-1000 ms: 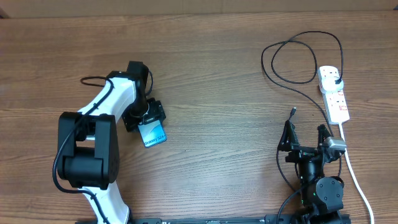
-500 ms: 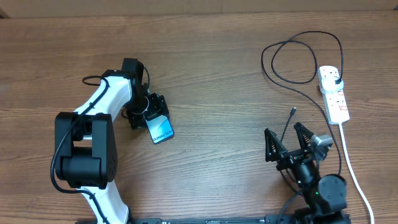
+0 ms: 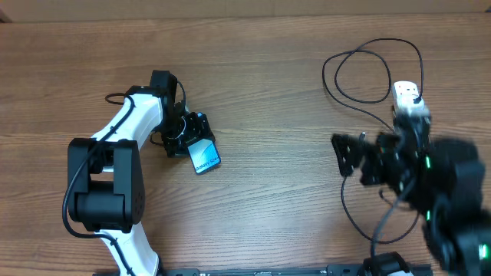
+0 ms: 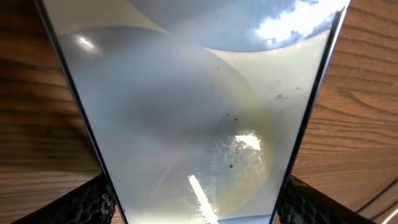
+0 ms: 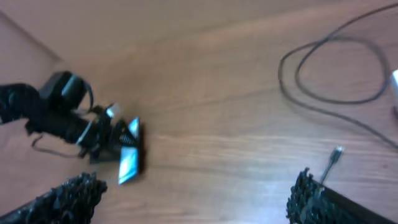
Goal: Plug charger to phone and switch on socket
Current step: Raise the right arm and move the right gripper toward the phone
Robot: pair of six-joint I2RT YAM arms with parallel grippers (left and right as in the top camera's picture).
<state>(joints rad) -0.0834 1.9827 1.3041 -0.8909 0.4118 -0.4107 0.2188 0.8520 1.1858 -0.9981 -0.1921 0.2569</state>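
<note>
The overhead camera looked straight down from high above the brown wood-grain table (image 3: 268, 92) and took in both arms. The left wrist camera sat hard against the slim, black-edged glass phone (image 4: 186, 112). The phone's face filled the frame, with slivers of table on either side. The right wrist camera, held high and blurred, faced across the table towards the black-jointed left arm (image 5: 59, 93). With the overhead view it shared that phone (image 5: 129, 163) and the thin black cable's loop (image 5: 323, 96).

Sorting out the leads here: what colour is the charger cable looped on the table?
The charger cable is black, clearest in the overhead view.
</note>
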